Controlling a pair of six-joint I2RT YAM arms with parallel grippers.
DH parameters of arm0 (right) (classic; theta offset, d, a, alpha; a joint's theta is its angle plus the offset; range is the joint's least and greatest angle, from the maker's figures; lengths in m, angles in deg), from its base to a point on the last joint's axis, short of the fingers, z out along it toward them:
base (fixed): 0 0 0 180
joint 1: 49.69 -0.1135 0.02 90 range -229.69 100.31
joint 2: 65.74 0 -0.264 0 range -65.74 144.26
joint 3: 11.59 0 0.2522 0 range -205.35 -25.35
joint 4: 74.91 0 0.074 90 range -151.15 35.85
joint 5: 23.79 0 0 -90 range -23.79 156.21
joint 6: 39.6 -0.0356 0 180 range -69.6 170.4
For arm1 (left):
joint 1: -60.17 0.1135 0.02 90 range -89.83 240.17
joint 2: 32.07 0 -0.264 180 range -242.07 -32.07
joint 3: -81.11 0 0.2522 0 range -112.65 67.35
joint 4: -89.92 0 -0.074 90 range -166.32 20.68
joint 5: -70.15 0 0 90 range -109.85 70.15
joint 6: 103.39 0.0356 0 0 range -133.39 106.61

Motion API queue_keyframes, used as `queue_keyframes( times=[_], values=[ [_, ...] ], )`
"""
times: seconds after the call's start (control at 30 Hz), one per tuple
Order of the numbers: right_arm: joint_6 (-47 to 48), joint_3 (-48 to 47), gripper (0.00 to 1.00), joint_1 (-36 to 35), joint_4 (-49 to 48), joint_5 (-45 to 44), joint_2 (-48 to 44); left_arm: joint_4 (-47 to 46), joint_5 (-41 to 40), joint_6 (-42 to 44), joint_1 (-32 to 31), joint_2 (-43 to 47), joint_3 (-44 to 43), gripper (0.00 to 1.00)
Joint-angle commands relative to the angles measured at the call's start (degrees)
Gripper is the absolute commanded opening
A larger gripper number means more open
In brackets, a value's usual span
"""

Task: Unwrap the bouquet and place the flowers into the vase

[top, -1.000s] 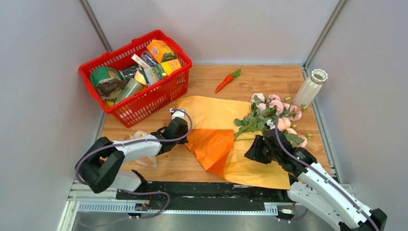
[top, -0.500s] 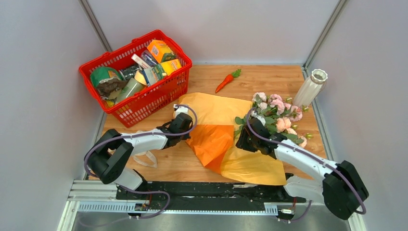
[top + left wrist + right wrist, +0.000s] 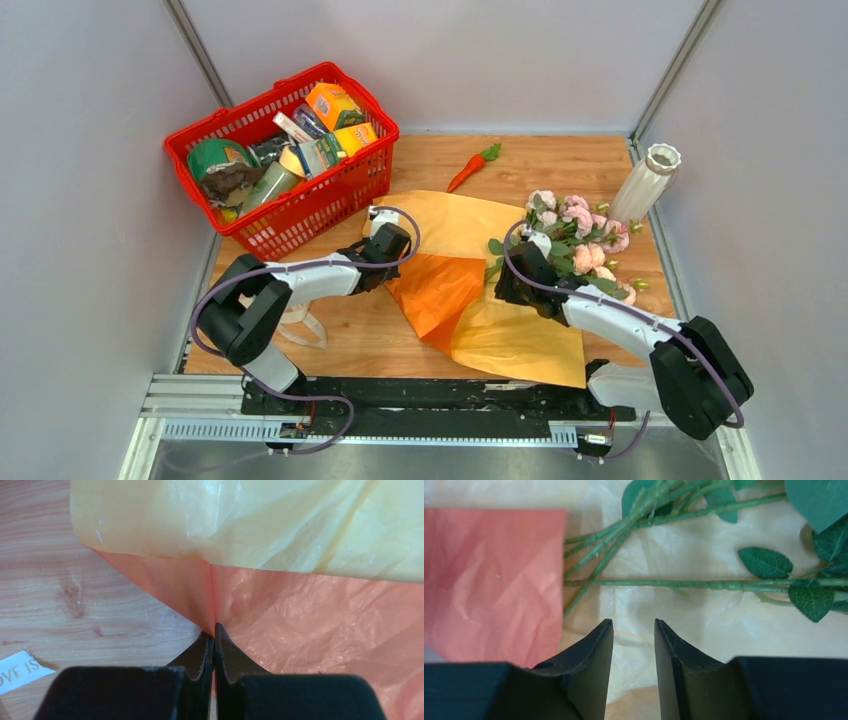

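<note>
Pale grey walls close in a light wooden table (image 3: 560,155) on three sides. The left gripper (image 3: 214,630) has its fingers pressed together on a pinched crease of the wrapping paper (image 3: 470,245), a thin crinkled sheet, glossy orange on one face and tan-yellow on the other. The right gripper (image 3: 634,625) holds its fingers apart with nothing between them, poised over the yellow face, just short of the thin, knobbly green stems (image 3: 674,584).

The flowers (image 3: 575,235), soft pink blooms with one peach, lie loose on the sheet's far right part, heads near the white ribbed vase (image 3: 645,182), which stands upright in the right corner.

Since a second ago the left gripper has drawn its orange fold away from the arms' bases, and the right arm has swung in from the near right edge to the stem ends.

A red mesh basket (image 3: 320,200) crowds the far left; a toy carrot (image 3: 470,170) lies beyond the paper, and cream ribbon (image 3: 300,325) rests by the left arm.
</note>
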Motion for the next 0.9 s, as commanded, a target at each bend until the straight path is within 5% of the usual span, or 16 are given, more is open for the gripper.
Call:
queue_keyframes(
  times=[0.0,0.07,0.23,0.53,0.87],
  values=[
    [3.87,-6.51,0.39,0.7,0.75,0.66,-0.76,2.95,-0.81,0.77,0.37,3.1,-4.09,0.16],
    [3.69,-8.79,0.4,0.7,5.58,2.95,-2.34,5.06,0.77,1.03,0.37,6.17,-5.23,0.29],
    [2.99,-14.15,0.42,0.7,14.72,4.8,-8.49,7.96,9.12,2.87,-2.79,16.79,-5.24,0.43],
    [1.94,-18.56,0.42,0.7,18.35,10.96,-17.2,4.02,18.71,-3.0,-17.47,25.96,1.7,0.45],
    [4.57,-14.35,0.56,0.7,14.84,18.5,-14.65,-12.16,23.11,-12.59,-27.48,21.66,13.22,0.45]
  ],
)
